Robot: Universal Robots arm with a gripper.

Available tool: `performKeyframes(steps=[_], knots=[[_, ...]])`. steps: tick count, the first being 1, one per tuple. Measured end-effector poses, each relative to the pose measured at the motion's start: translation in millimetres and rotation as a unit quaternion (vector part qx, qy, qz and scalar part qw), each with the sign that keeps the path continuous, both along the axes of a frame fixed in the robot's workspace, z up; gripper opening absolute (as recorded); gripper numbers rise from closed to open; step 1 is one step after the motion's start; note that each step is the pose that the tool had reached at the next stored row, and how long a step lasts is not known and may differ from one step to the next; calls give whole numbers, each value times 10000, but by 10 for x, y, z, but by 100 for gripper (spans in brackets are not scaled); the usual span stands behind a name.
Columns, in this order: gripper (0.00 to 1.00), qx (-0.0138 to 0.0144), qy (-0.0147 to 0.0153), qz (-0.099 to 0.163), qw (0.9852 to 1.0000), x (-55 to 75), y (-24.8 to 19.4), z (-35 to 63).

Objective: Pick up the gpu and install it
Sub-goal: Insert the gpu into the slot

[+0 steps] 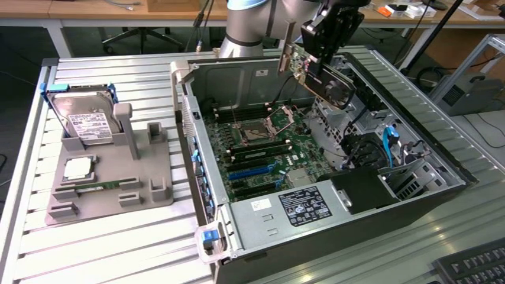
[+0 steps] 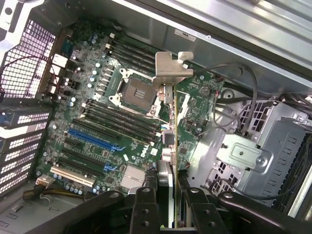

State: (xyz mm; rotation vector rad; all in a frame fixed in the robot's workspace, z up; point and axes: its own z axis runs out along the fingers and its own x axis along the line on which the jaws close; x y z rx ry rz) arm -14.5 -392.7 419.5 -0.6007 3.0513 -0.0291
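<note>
Holding anything, the gripper (image 1: 317, 61)?
— Yep, the gpu (image 1: 325, 80). Fingers (image 2: 145, 202) are partway closed, one on each face of the card, pinching it btwn them.

Where's the card sit vs the fingers?
— In the wrist view (image 2: 170, 127) it's edge-on, running straight out from the gap in the gripper (image 2: 170, 195). Grip is near the middle. The metal bracket (image 2: 171, 70) is at the far end, well clear of the pads.

And in the scene?
— Up in the air over the open pc case (image 1: 207, 80), toward the exterior view's right. It's tilted, fan side facing the camera. It hangs above the motherboard (image 1: 272, 151), near the drive cage (image 1: 339, 127), touching neither afaict.

Slots?
— Blue slots (image 2: 91, 138) lie off to one side of the card, apart from it. The bracket end hovers by the cpu socket (image 2: 135, 87). Card isn't seated in anything.

Rest of the table (image 1: 103, 248)?
— A gray holder (image 1: 150, 171) sits on the exterior view's left, w/ a hard drive (image 1: 87, 121) standing in it, upright. A memory stick (image 1: 91, 188) lies flat near its front edge. The psu (image 1: 304, 207) is at the case's near end.
</note>
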Motion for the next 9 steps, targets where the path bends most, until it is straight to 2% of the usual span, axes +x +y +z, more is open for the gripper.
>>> performKeyframes(steps=[9], knots=[[27, 0, 0, 193, 9998, 0, 0, 0]])
